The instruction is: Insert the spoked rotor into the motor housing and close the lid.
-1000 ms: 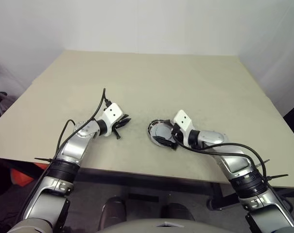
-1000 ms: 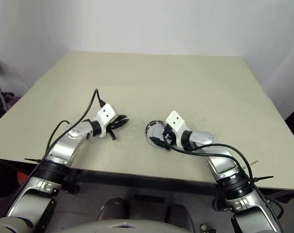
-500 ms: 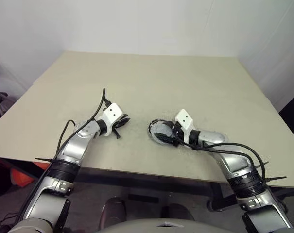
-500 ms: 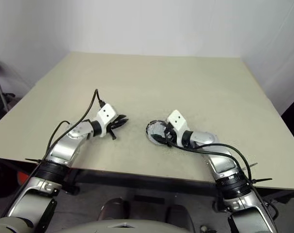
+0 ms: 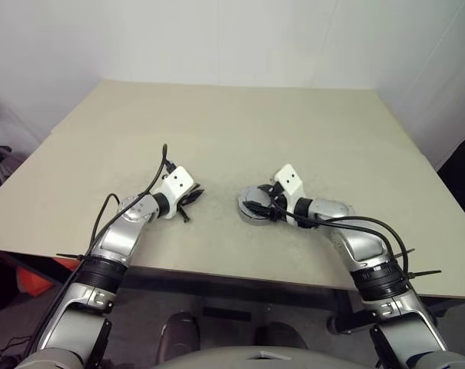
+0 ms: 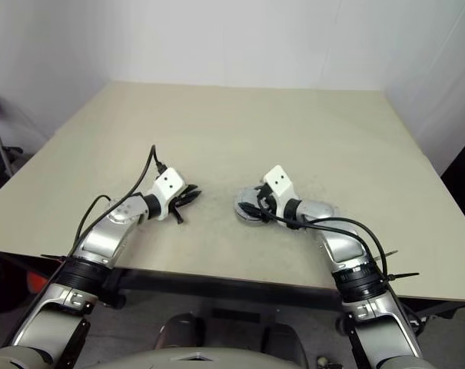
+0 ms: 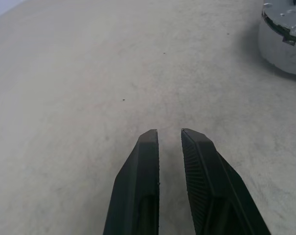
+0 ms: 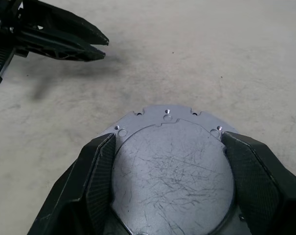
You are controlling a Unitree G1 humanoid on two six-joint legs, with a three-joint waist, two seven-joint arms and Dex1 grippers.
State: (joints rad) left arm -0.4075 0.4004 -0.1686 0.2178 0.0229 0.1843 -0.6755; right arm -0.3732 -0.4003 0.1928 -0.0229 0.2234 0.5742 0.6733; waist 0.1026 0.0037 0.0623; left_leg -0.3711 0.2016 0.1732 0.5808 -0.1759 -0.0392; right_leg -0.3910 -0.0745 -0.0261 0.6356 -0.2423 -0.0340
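Observation:
The motor housing (image 5: 252, 204) sits near the table's front edge, and its screw-holed flange (image 8: 167, 111) shows in the right wrist view. The lid (image 8: 172, 166) lies plain, scratched face up on top of it. My right gripper (image 8: 167, 139) reaches in from the right, one finger on each side, with the pads against the lid's rim. My left gripper (image 5: 195, 194) rests low over the table a hand's width left of the housing (image 7: 284, 44). Its fingers (image 7: 148, 147) are nearly together with nothing between them. The spoked rotor is hidden.
The beige table (image 5: 240, 123) stretches wide behind both grippers. Its front edge runs just under my forearms. Black cables (image 5: 370, 231) loop off both wrists.
My right gripper has pushed a little forward over the housing and its fingers have drawn in against the lid. The left gripper has stayed where it was.

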